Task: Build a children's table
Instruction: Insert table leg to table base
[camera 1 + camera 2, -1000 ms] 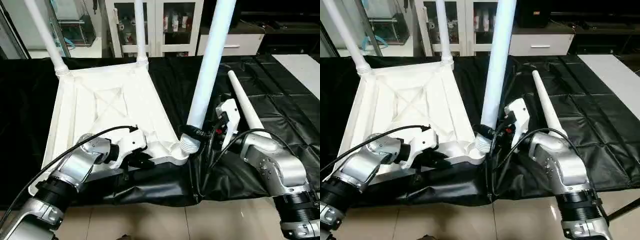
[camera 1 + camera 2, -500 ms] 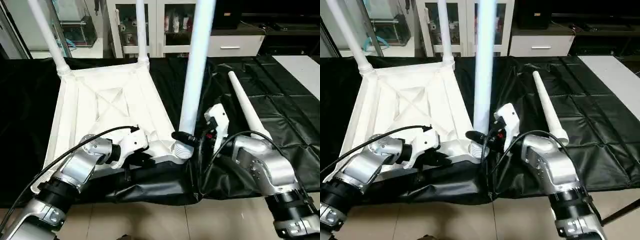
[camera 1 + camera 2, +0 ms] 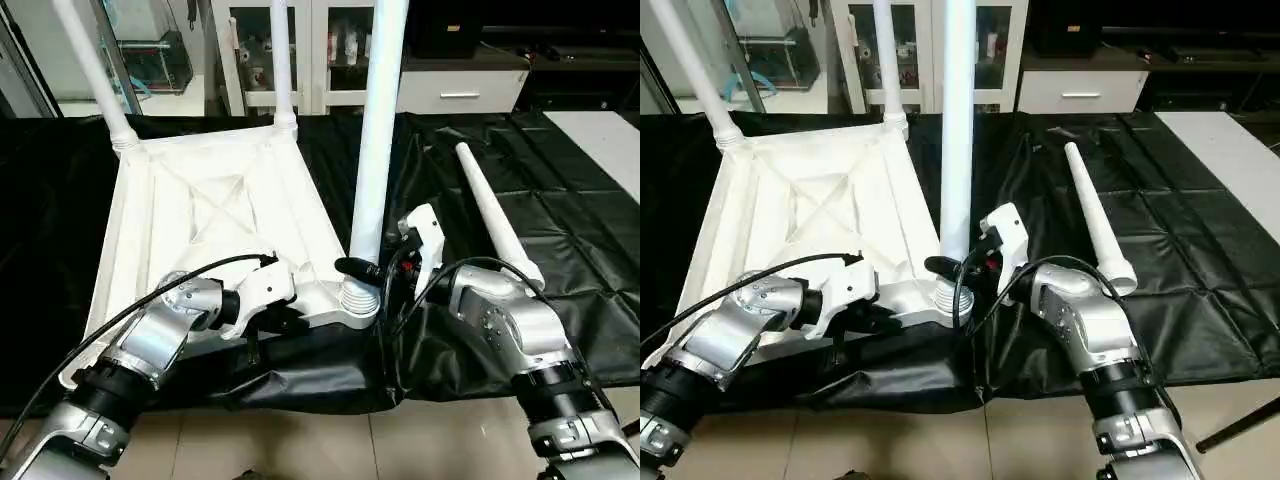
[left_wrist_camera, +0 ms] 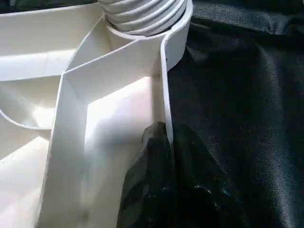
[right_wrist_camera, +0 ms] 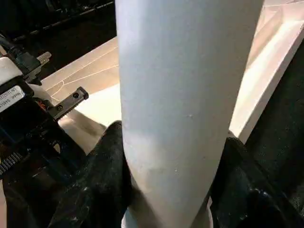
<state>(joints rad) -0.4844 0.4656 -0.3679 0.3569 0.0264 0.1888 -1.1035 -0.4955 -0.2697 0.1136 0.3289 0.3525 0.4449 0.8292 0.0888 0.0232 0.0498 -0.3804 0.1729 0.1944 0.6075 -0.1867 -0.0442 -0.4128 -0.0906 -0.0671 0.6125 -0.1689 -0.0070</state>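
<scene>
At the near right corner of the upturned tabletop [image 3: 215, 215], the right gripper [image 3: 362, 271] has its two black fingers [image 5: 102, 180] clasped around the lower end of a white leg [image 3: 374, 150], one finger on each side of the tube, just above the ribbed collar that sits in the corner socket [image 3: 358, 300]. That leg stands close to upright, rising out of the top of the head views. Just to the left, along the near edge of the tabletop, the left gripper [image 3: 285, 322] pinches the thin rim wall [image 4: 165, 85], its dark fingers [image 4: 152, 156] clenched tight with the white wall between them, a short way from the same socket. Behind each gripper, a white wrist housing and a silver forearm run back toward the near edge of the scene, with black cables looping over them. The tabletop lies underside up on the black-covered work table [image 3: 560, 200], its ribs and crossed bracing showing. Two more legs stand in the far sockets, a far left leg [image 3: 95, 75] leaning left and a far right leg [image 3: 282, 60] nearly straight. To the right, well apart from the tabletop, a loose fourth leg [image 3: 495, 215] lies flat on the black cover, its narrow end pointing far. Beyond the work table stand white cabinets [image 3: 310, 50] with glass doors.
</scene>
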